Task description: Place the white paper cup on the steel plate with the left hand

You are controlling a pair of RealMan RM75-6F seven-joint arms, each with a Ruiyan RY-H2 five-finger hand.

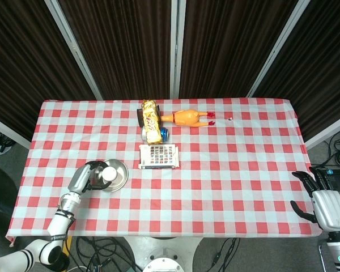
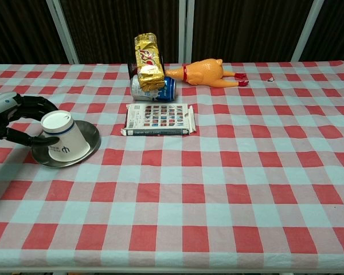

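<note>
The white paper cup (image 2: pixel 62 142) stands upside down and slightly tilted on the steel plate (image 2: pixel 90 136) at the table's left side. My left hand (image 2: pixel 16 119) comes in from the left and grips the cup, fingers curled around its far side and thumb (image 2: pixel 24 139) against its near side. In the head view the cup (image 1: pixel 109 173) sits on the left part of the plate (image 1: pixel 121 175), with the left hand (image 1: pixel 88 178) wrapped around it. My right hand (image 1: pixel 324 205) hangs off the table's front right corner, fingers spread and holding nothing.
A booklet with coloured squares (image 2: pixel 158 119) lies right of the plate. Behind it are a blue can (image 2: pixel 152 89), a gold snack pack (image 2: pixel 147 59) leaning on it, and a rubber chicken (image 2: pixel 203 73). Checked cloth covers the table (image 2: pixel 246 189).
</note>
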